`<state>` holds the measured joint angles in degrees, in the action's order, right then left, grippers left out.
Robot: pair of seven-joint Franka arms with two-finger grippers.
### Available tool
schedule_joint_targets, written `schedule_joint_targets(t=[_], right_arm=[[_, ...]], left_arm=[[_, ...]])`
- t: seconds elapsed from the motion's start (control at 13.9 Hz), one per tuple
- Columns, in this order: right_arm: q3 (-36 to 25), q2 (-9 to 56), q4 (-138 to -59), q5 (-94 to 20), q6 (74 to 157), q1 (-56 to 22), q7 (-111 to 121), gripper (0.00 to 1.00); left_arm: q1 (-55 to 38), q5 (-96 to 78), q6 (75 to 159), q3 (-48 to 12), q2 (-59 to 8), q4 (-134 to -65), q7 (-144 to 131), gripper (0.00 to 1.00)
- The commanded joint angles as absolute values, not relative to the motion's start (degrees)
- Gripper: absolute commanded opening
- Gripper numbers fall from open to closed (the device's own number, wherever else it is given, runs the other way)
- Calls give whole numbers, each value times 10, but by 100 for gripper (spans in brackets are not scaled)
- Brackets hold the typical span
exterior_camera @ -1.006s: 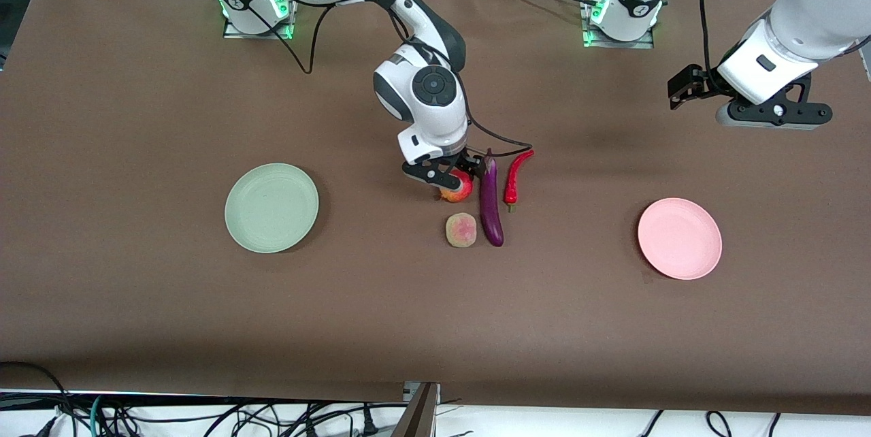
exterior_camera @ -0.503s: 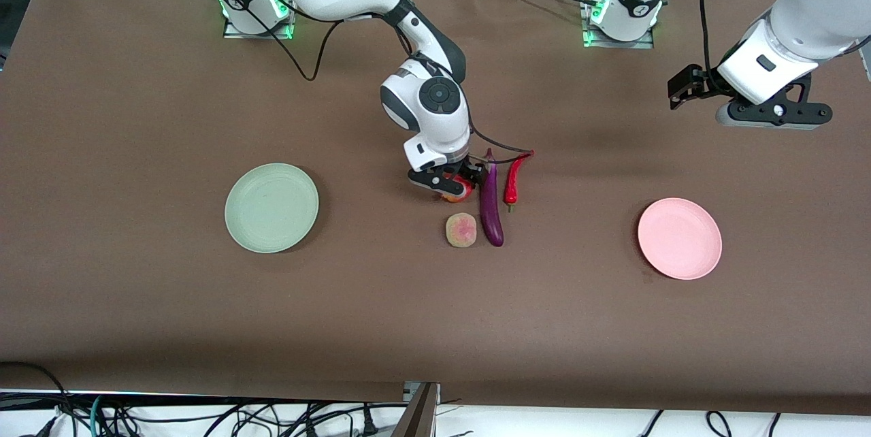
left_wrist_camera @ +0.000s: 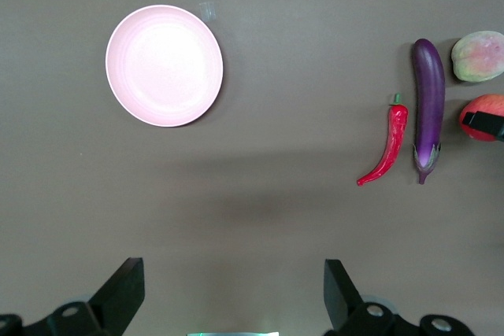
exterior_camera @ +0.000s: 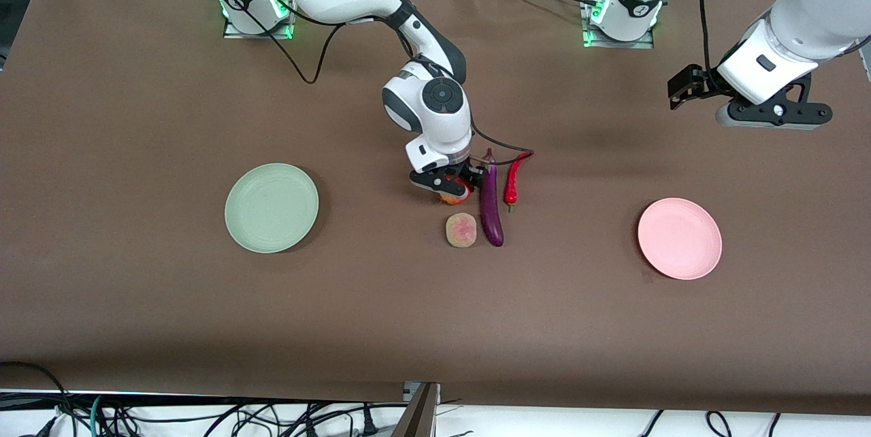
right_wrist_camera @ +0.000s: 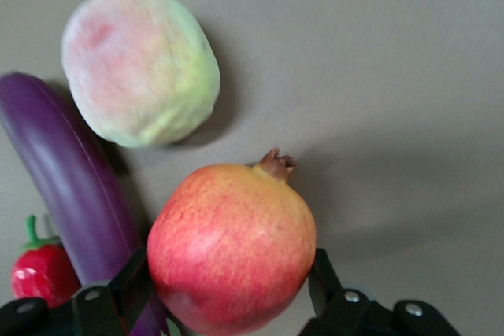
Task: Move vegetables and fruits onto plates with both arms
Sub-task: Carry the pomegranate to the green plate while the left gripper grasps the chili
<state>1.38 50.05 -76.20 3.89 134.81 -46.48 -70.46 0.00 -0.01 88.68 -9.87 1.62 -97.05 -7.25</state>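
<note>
Four foods are bunched close together in the middle of the table point(exterior_camera: 136, 321). The round red fruit point(right_wrist_camera: 232, 245) (a little crown is seen on it, like a pomegranate's) is hugged on both sides by the right gripper point(exterior_camera: 454, 185), and it seems to be resting on the table.

The purple eggplant point(exterior_camera: 490, 202) is right beside that gripper, so it could be bumped and rolled into the red chili point(exterior_camera: 514, 178) when the fruit is lifted. The peach point(exterior_camera: 461, 229) is just a bit nearer to the camera.

Lots of bare table is left toward the green plate point(exterior_camera: 271, 207). The pink plate point(left_wrist_camera: 164, 65) is seen under the left gripper point(left_wrist_camera: 228, 293), which is kept wide open and waiting.
</note>
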Motion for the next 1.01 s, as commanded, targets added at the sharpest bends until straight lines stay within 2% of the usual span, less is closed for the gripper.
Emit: schedule_joint_targets(t=[0.0, 0.22, 0.43, 0.65, 0.93], right_arm=[[16, 460, -758, 45, 1271, -448, -678, 48], [15, 406, -763, 40, 1170, -434, -609, 48], [15, 359, -777, 34, 1085, -375, -479, 48], [14, 310, -829, 18, 1063, -301, -341, 48], [14, 271, -920, 16, 1088, -203, -191, 48]], left_arm=[[0, -5, 859, -103, 9, -960, -63, 100], [-5, -10, 838, -102, -20, -959, -61, 100], [-22, -11, 834, -112, -76, -963, -59, 100], [-69, -11, 849, -120, -166, -961, -66, 100], [-112, -12, 987, -122, -256, -970, -62, 100]])
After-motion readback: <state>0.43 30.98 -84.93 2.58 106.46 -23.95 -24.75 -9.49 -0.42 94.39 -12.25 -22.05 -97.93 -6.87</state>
